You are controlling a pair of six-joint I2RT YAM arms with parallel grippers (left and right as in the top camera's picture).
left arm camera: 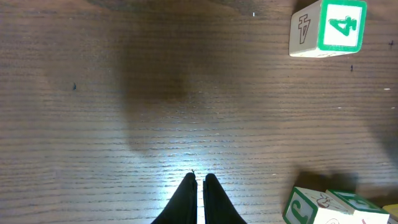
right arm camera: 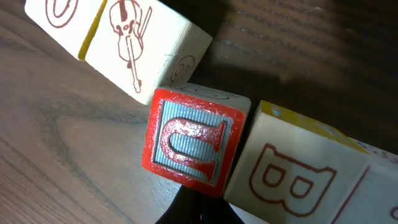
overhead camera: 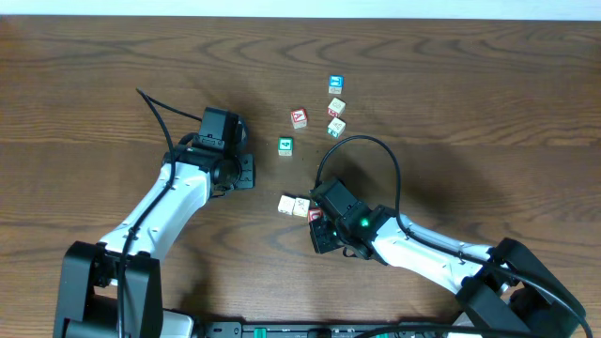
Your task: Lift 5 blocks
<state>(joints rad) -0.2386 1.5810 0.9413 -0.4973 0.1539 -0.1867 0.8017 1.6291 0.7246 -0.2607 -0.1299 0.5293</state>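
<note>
A red-framed "U" block [right arm camera: 193, 144] sits right at the tips of my right gripper [right arm camera: 199, 208], whose dark fingers are pressed together and partly hidden under it. Cream blocks touch or crowd it: a "B" block [right arm camera: 298, 177] on the right, a violin block [right arm camera: 146, 46] and a circle block [right arm camera: 59, 12] above. From overhead this cluster [overhead camera: 294, 206] lies beside my right gripper [overhead camera: 319, 223]. Two more pale blocks [overhead camera: 336, 106] [overhead camera: 335, 127] stand farther back. My left gripper [left arm camera: 198, 180] [overhead camera: 246, 172] is shut and empty over bare wood, left of the cluster.
A green "4" cube [left arm camera: 329, 28] [overhead camera: 285, 145] stands ahead of the left gripper. Green-edged cream blocks [left arm camera: 323, 208] show at the lower right of the left wrist view. A red "A" cube [overhead camera: 299, 117] and a blue cube [overhead camera: 335, 84] sit at the back. The table [overhead camera: 113, 75] is dark wood.
</note>
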